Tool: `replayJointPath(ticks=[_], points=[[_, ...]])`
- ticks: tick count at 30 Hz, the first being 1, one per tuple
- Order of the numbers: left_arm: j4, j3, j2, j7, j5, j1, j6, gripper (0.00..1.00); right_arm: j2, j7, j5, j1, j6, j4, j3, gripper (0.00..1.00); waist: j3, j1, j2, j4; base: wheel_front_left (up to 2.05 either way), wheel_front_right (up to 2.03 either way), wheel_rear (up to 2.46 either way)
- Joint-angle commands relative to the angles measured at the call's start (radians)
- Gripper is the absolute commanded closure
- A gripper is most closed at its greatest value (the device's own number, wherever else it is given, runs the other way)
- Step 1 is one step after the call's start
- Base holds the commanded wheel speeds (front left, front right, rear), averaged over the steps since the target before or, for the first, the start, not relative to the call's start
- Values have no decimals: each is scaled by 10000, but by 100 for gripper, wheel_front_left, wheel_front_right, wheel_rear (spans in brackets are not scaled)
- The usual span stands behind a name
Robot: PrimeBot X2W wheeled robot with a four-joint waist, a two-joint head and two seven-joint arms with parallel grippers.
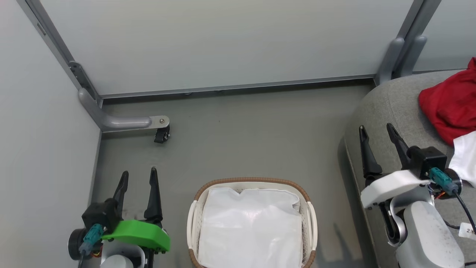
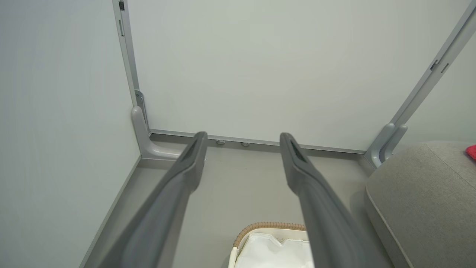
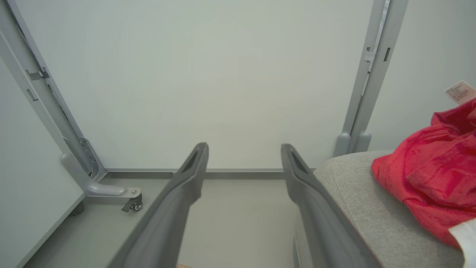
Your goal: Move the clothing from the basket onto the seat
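Clothing (image 1: 450, 108): red heap lying on the seat (image 1: 383, 108), well to the right of the basket (image 1: 253, 181) and farther off than its far rim. Inside the basket, just a plain white sheet (image 1: 249, 227) spread wall to wall; no red on show there, underside of the sheet hidden. Left gripper (image 1: 139, 171): just left of the basket, clear of its rim, fingers spread wide, nothing between them. Right gripper (image 1: 375, 127): right of the basket, between it and the red heap, likewise wide apart and empty. By the look of it, moving all but done. To close out well: look into the basket once more before quitting. If checking under the sheet, pinch only a corner near the basket's rim, lift gently, then drop it back inside. Keep both arms off the rim to avoid tipping or dragging the basket, and keep clear of the heap to avoid pulling it off toward the basket.
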Motion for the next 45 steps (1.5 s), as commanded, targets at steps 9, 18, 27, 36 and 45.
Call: replayJointPath(ticks=[9, 18, 27, 36, 45], points=[[13, -32, 5, -3, -178, 503, -54, 0, -45, -2, 571, 1266, -15, -258, 289, 0, -262, 1, 0, 85, 0, 0, 0], [51, -127, 4, -3, -233, 602, -84, 0, -45, -2, 641, 1501, -15, -146, 415, 0, -376, 1, 0, 77, 0, 0, 0], [119, -187, 4, -3, -262, 568, -86, 0, -45, -2, 718, 1474, -15, -43, 418, 0, -396, 1, 0, 108, 0, 0, 0], [141, -195, 5, -3, -228, 580, -97, 0, -44, -2, 729, 1405, -15, -31, 437, 0, -411, 1, 0, 94, 0, 0, 0], [359, -253, -10, 14, -315, 471, -107, 100, 34, 19, 728, 1403, 0, 104, 417, 100, -429, 1, 0, 72, 0, 0, 0]])
